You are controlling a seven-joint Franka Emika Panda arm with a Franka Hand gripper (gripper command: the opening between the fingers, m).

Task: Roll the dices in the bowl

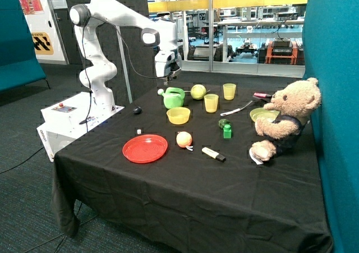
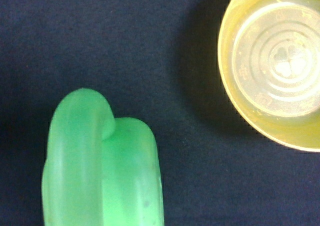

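One tiny white dice (image 1: 139,131) lies on the black cloth, just behind the red plate (image 1: 145,148). The yellow bowl (image 1: 178,115) stands mid-table; in the wrist view its wall (image 2: 227,80) shows and it is empty inside. My gripper (image 1: 168,75) hangs above the green watering can (image 1: 174,97), behind the bowl and well away from the dice. The wrist view shows the can's green handle (image 2: 100,166) beside the bowl. No dice shows in the wrist view.
Two yellow cups (image 1: 211,102) (image 1: 229,91) and a yellow-green ball (image 1: 198,91) stand behind the bowl. A small black round object (image 1: 137,110), an orange ball (image 1: 184,139), a marker (image 1: 213,153) and a green bottle (image 1: 226,129) lie around. A teddy bear (image 1: 286,121) sits by a green plate (image 1: 262,114).
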